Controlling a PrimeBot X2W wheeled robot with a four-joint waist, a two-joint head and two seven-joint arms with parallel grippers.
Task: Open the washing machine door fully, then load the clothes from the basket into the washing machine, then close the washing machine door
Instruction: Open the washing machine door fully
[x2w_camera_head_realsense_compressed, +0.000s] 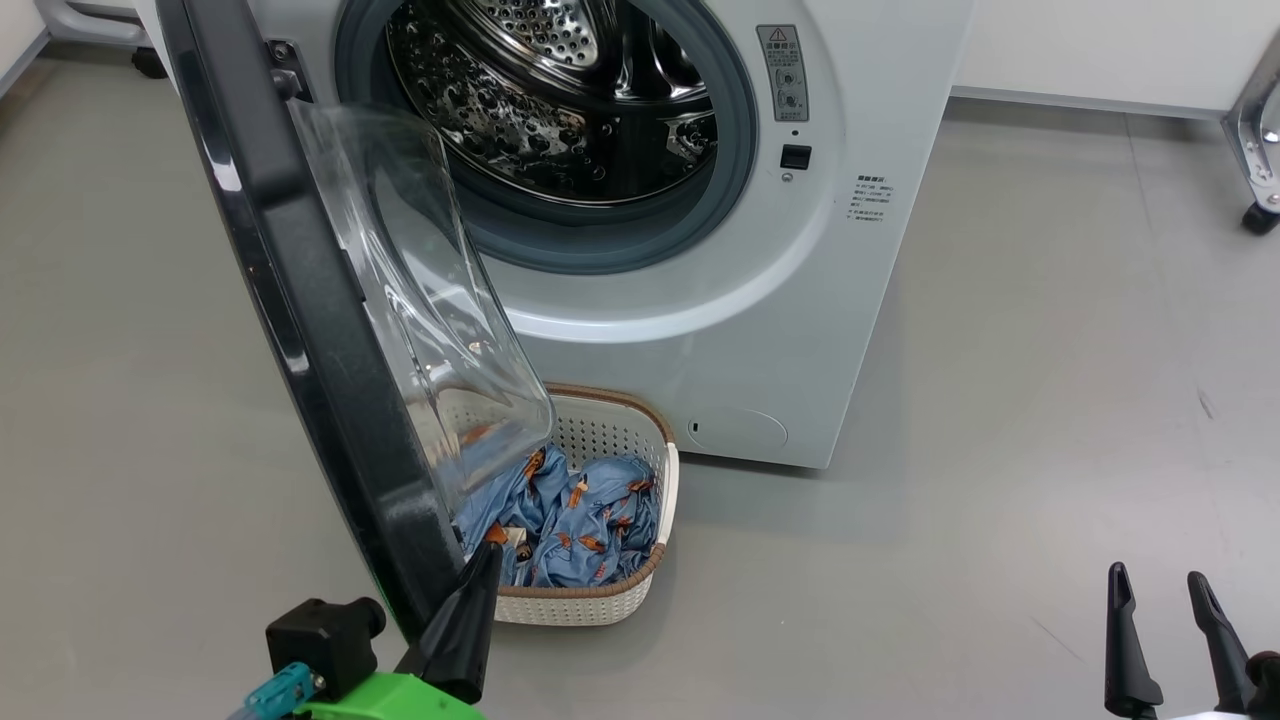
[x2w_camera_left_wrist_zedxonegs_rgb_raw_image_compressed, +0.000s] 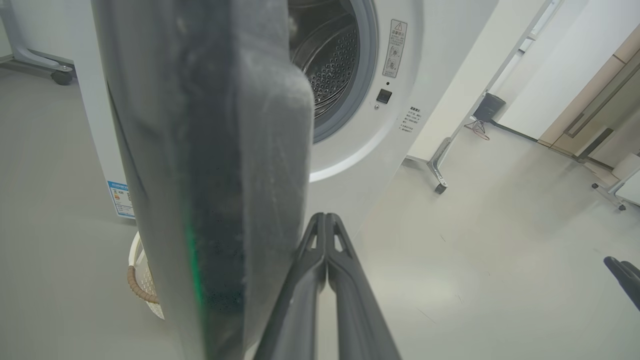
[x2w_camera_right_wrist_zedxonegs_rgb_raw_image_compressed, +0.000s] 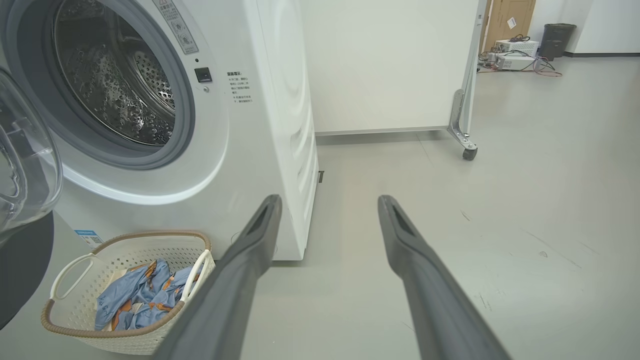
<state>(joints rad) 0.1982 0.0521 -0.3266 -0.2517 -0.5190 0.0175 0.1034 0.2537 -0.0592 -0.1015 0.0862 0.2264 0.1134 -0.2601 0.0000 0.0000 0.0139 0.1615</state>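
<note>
All views toward washing machine (x2w_camera_head_realsense_compressed: 750, 330)

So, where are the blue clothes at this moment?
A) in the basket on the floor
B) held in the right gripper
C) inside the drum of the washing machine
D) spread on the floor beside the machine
A: the clothes lie bunched in the basket in front of the washing machine, and the right gripper is open with nothing between its fingers.
</note>
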